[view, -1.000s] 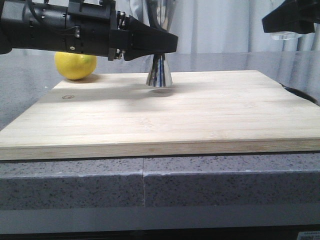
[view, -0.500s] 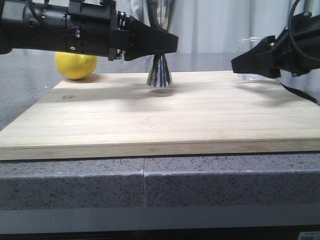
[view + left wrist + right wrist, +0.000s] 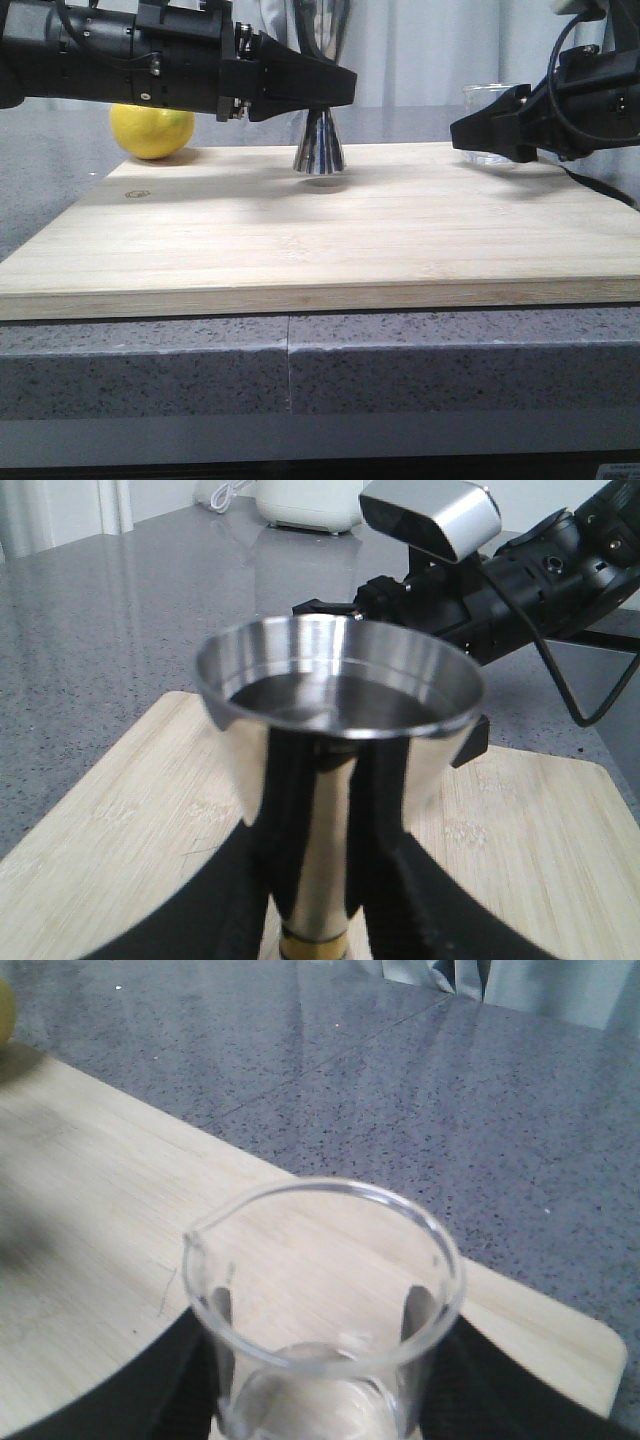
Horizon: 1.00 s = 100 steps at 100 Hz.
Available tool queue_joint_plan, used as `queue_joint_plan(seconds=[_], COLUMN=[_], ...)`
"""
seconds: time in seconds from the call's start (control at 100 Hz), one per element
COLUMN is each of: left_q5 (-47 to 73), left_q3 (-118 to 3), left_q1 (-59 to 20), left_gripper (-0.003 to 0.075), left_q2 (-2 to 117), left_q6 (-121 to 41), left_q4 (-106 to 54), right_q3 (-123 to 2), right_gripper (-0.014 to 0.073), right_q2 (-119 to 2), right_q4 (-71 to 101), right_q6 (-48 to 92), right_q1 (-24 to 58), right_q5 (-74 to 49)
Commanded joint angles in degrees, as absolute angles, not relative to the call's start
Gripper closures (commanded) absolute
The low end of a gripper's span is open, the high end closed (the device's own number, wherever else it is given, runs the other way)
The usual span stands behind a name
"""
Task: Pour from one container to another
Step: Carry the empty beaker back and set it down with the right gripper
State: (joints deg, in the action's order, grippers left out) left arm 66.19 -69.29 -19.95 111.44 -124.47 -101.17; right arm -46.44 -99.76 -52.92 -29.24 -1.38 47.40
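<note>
The steel jigger (image 3: 318,148) is at the back middle of the wooden board (image 3: 330,240), its base just over its shadow. My left gripper (image 3: 340,88) is shut on its narrow waist. In the left wrist view the black fingers (image 3: 245,880) flank the jigger (image 3: 335,680) above its gold band, and the cup's inside looks dark and shiny. The clear glass beaker (image 3: 490,105) is at the board's back right, low over the wood, with my right gripper (image 3: 468,133) shut around it. In the right wrist view the beaker (image 3: 430,1250) sits upright between the fingers (image 3: 190,1370); what it holds is unclear.
A yellow lemon (image 3: 151,130) lies on the board's back left corner. The board rests on a grey speckled stone counter (image 3: 300,370). A black cable (image 3: 600,190) runs past the board's right edge. A white appliance (image 3: 310,500) stands far back on the counter.
My right gripper has come down from the upper right with the beaker and shifted a little left, to board level. The left arm and jigger have not moved.
</note>
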Motion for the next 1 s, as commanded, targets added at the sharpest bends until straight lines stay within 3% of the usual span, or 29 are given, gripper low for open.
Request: queue_joint_plan(seconds=[0.0, 0.31, 0.6, 0.78, 0.99], left_q5=[72.8, 72.8, 72.8, 72.8, 72.8], left_q3=[-71.0, -71.0, -71.0, -71.0, -71.0], left_q1=[-20.4, -20.4, -20.4, -20.4, -20.4], left_gripper=[0.0535, 0.0535, 0.0535, 0.0535, 0.0535], left_q2=[108.7, 108.7, 108.7, 108.7, 108.7], left_q6=[-124.1, -124.1, -124.1, -124.1, -124.1], left_q4=[-106.1, -106.1, -106.1, -106.1, -106.1], right_q3=[-48.3, -48.5, -48.5, -48.5, -48.5], right_gripper=[0.0321, 0.0302, 0.0001, -0.0010, -0.0010], right_q2=[-98.2, -98.8, -97.5, -91.9, -80.9], right_q4=[-51.2, -51.5, -51.5, -51.5, -54.0], right_q6=[-28.6, -28.6, -28.9, -30.5, -44.3], right_q1=[-1.8, -1.7, -1.7, -1.7, -1.5], right_q5=[51.6, 50.5, 49.6, 46.0, 35.0])
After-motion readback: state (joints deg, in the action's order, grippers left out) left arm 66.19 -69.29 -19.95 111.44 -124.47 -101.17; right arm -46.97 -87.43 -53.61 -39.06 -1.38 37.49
